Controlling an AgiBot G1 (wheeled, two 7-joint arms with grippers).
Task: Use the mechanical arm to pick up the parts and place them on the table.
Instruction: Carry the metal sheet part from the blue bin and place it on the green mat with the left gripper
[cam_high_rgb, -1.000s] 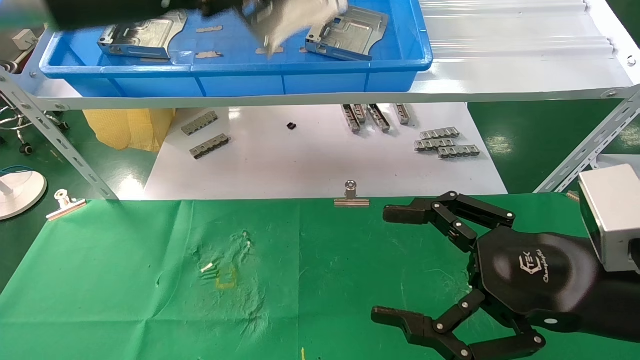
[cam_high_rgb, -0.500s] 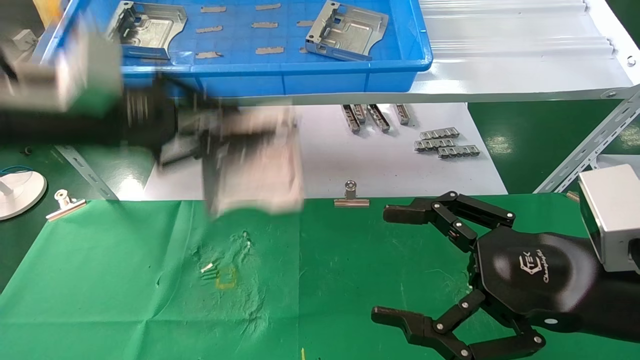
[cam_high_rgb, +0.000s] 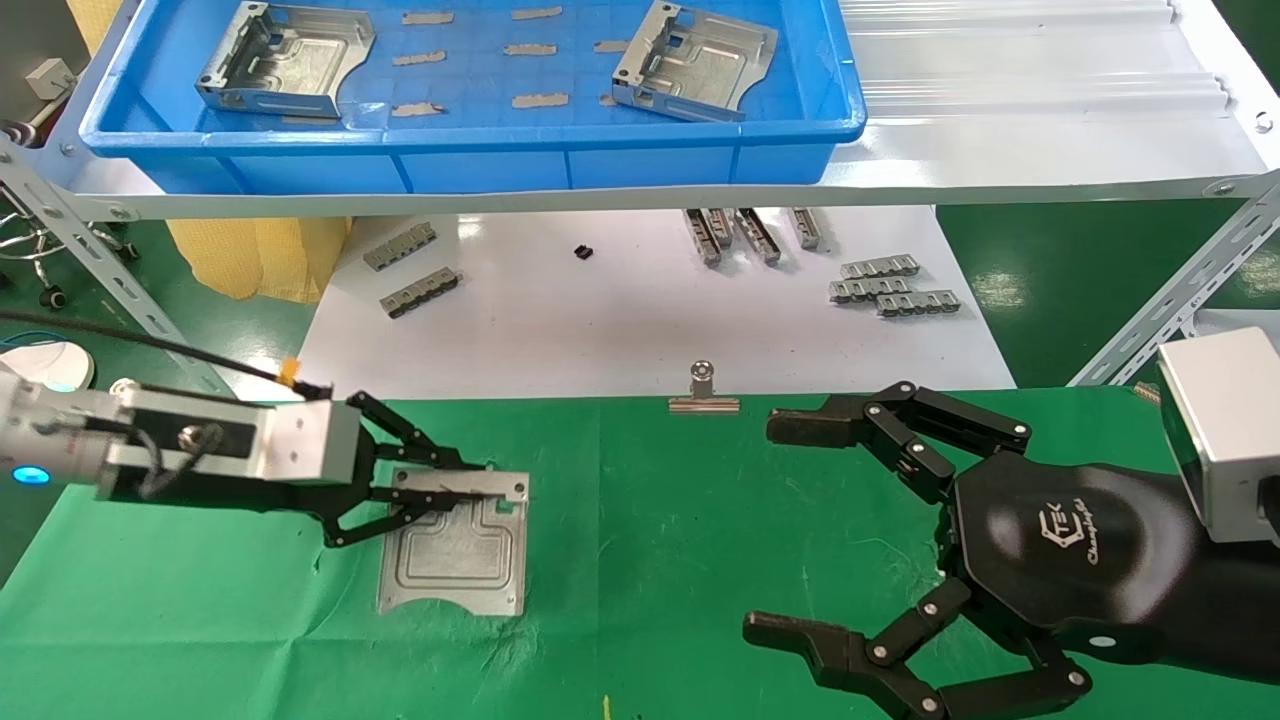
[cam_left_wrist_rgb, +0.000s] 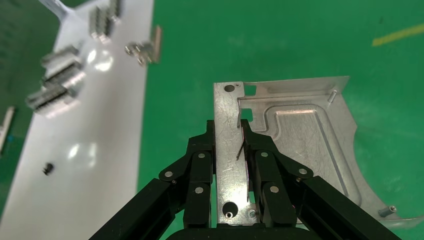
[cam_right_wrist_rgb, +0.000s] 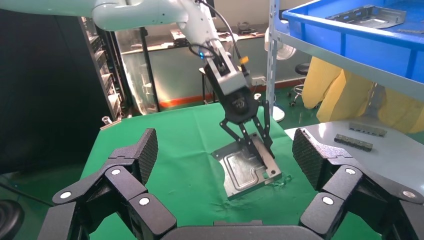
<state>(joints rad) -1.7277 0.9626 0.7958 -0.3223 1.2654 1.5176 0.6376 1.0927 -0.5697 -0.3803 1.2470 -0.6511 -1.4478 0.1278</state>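
A silver bracket part (cam_high_rgb: 455, 550) is held just above the green table (cam_high_rgb: 640, 560), left of centre. My left gripper (cam_high_rgb: 440, 483) is shut on its far flange; the left wrist view shows both fingers pinching the flange (cam_left_wrist_rgb: 231, 145), and the part (cam_right_wrist_rgb: 246, 170) with the left gripper (cam_right_wrist_rgb: 257, 142) on it also shows in the right wrist view. Two more bracket parts (cam_high_rgb: 285, 60) (cam_high_rgb: 695, 58) lie in the blue tray (cam_high_rgb: 480, 150) on the shelf. My right gripper (cam_high_rgb: 800, 530) is open and empty over the table at the right.
Small grey ridged strips (cam_high_rgb: 410, 270) (cam_high_rgb: 890, 285) and a black bit (cam_high_rgb: 583, 252) lie on the white sheet (cam_high_rgb: 620, 320) beyond the table. Binder clips (cam_high_rgb: 703, 390) (cam_high_rgb: 130, 405) hold the cloth's far edge. Slanted shelf struts (cam_high_rgb: 110, 280) (cam_high_rgb: 1180, 290) stand at both sides.
My left arm has come down from the blue tray with the part and is still lowering it to the green cloth. The right arm has not moved.
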